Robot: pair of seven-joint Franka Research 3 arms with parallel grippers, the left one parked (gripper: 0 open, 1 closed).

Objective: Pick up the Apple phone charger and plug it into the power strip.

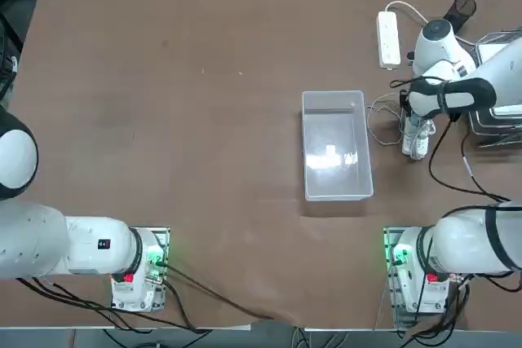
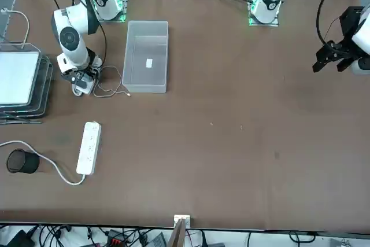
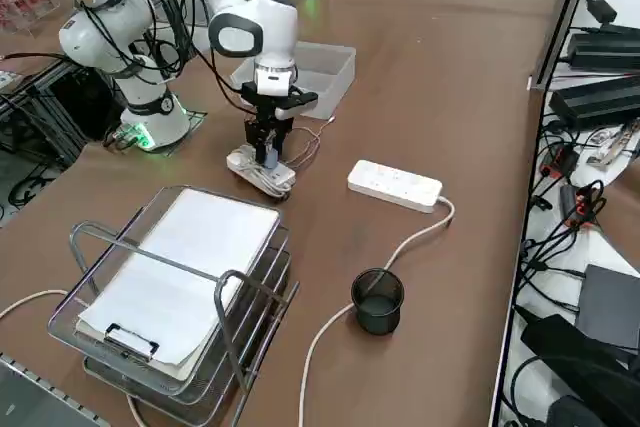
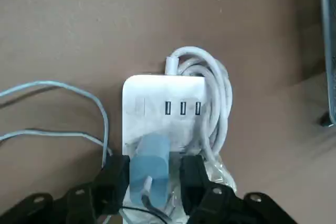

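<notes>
Tool (image 4: 155, 182) low over shorter lumpy strip (image 4: 163, 114), fingers narrowed either side of charger (image 4: 149, 169), contact unclear. One charger, two strips; long power strip (image 1: 389, 39) well apart on table (image 1: 204, 120).

Charger (image 4: 149, 169) atop short strip (image 4: 157, 108) btwn bin (image 1: 334, 148) & wire tray (image 3: 180, 297); power strip (image 1: 389, 38) beyond.

Below my right gripper (image 4: 152, 184): charger (image 4: 149, 169) between the fingers, seated on a short strip (image 4: 157, 111) wrapped in cord.
Toward the bin (image 1: 334, 146): I see loose thin cable (image 4: 58, 114).
Toward the power strip (image 3: 394, 184): bare table.
Opposite the bin: wire paper tray (image 3: 180, 297) stands close.
</notes>
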